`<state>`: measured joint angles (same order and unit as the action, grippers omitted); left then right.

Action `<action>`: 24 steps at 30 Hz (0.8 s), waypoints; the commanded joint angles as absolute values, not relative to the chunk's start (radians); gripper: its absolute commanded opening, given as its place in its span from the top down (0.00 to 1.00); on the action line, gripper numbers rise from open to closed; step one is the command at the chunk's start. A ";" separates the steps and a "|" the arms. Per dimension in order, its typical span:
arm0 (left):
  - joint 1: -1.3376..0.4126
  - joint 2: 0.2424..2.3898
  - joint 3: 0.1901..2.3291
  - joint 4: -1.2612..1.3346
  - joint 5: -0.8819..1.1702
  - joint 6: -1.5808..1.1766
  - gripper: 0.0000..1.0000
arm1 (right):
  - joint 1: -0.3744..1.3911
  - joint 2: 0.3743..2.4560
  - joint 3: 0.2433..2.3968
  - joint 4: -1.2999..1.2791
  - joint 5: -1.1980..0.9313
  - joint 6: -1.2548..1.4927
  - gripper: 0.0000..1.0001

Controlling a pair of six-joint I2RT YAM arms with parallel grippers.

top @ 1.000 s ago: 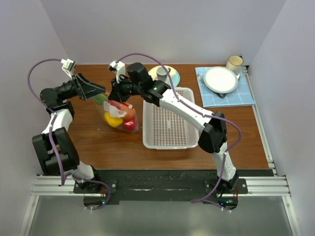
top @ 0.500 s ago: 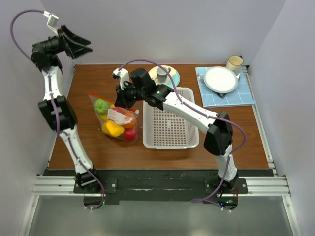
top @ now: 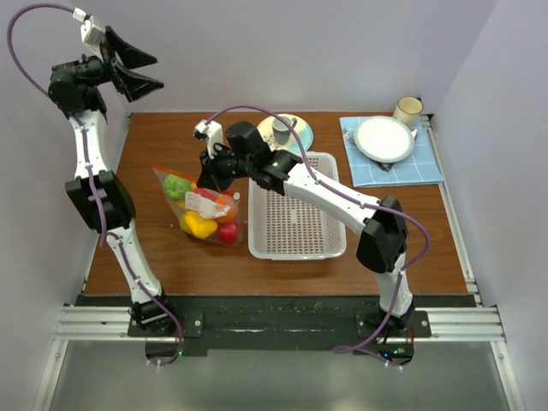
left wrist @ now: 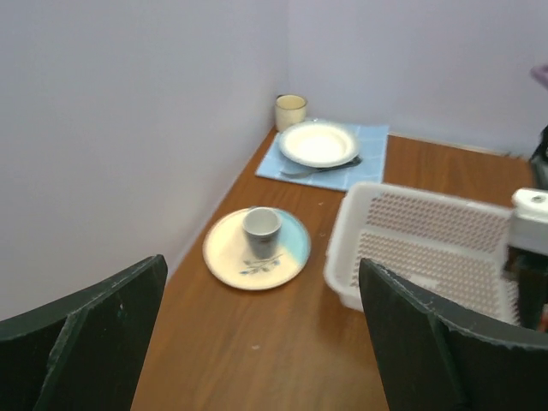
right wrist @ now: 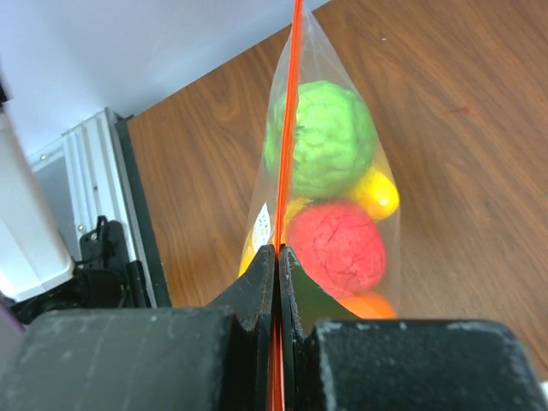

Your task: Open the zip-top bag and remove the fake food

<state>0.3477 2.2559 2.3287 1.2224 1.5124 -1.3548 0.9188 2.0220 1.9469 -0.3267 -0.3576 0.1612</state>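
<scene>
The clear zip-top bag [top: 201, 205] hangs over the table left of the basket, its orange-red zip strip [right wrist: 288, 128] running away from my right wrist camera. Inside it is the fake food: a green piece [right wrist: 324, 137], a red piece [right wrist: 336, 248], a yellow piece [right wrist: 377, 195] and an orange piece at the bottom. My right gripper [top: 214, 175] is shut on the zip strip, the jaws pressed together on it [right wrist: 278, 257]. My left gripper [top: 137, 73] is open and empty, raised high at the back left, far from the bag.
A white perforated basket [top: 295, 214] stands right of the bag. A plate with a small cup [top: 287, 130] sits behind it. A blue cloth with a white plate [top: 385, 141] and a yellow mug [top: 408, 110] are at the back right. Walls close in left and back.
My left arm has swung up and away to the back left, its gripper still open. The bag hangs a little lower over the table, held only by my right gripper.
</scene>
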 commanded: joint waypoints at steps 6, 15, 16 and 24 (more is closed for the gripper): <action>0.344 2.075 2.341 0.428 1.168 -0.322 0.00 | 0.942 1.893 1.895 -0.238 -0.331 0.161 1.00; 0.268 1.704 1.803 -0.461 0.922 0.675 0.00 | 0.942 1.856 1.841 -0.216 -0.331 0.144 1.00; 0.293 1.697 1.810 -0.532 1.021 0.733 0.00 | 0.942 1.853 1.835 -0.212 -0.333 0.146 1.00; 0.348 1.835 2.053 -1.318 1.236 1.207 0.09 | 0.940 1.829 1.767 -0.178 -0.333 0.138 1.00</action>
<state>0.3607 1.8435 2.0502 -0.9337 1.1278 0.9119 0.9405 1.9049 1.7794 -0.2626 -0.3313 0.1551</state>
